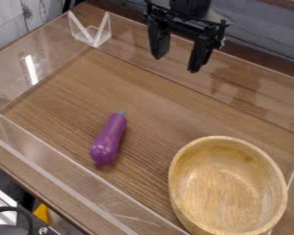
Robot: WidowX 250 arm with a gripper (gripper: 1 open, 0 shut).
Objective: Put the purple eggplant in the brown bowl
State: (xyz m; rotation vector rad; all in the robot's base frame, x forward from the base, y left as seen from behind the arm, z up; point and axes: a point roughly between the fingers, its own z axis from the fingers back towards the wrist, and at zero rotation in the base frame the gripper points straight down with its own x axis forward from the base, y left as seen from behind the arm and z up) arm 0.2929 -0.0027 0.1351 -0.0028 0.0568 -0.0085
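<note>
The gripper (180, 50) hangs at the surface's far edge, fingers spread and empty — it should drop squarely over the purple eggplant (109, 139) mid-body before carrying it to the brown bowl (228, 188).

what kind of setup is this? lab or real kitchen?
Looks like a lab test bench, not a kitchen: a wooden tabletop fenced by clear acrylic walls, with just a toy purple eggplant, a brown bowl and an open gripper overhead.

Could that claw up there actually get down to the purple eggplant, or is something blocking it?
Probably yes. The gripper hangs open above the wooden table, and the purple eggplant lies alone with nothing on or beside it. The brown bowl sits well off to one side, apart from it.
</note>
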